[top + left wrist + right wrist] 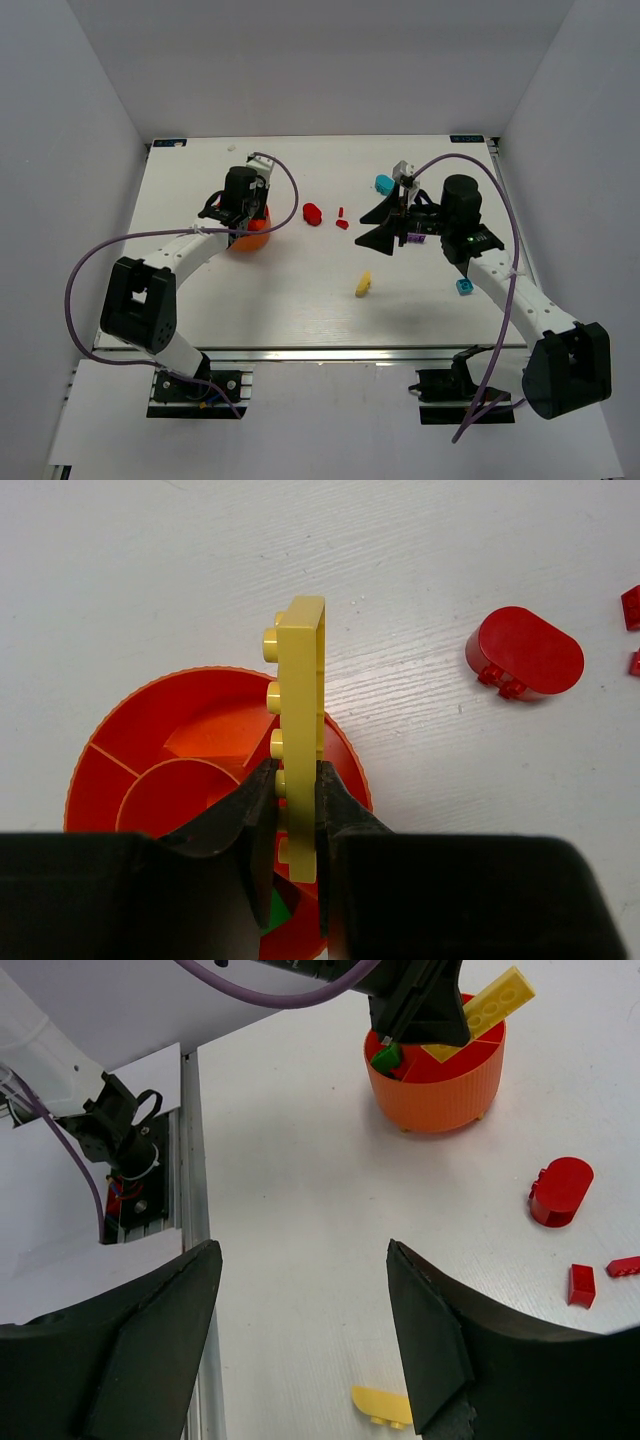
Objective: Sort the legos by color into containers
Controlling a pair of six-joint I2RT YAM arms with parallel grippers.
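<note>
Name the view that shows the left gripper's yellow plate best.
Left wrist: the yellow plate stands edge-on at centre, studs clear, pinched by the left gripper above the bowl. Right wrist shows it small, slanting. Top external hides it under the arm.

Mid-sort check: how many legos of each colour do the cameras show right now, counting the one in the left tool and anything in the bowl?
Red legos: 3
Yellow legos: 2, counting the plate in the left tool
Green lego: 1, in the bowl
Cyan lego: 1
Blue lego: 1
Purple lego: 1
Total: 9 clearly visible
</note>
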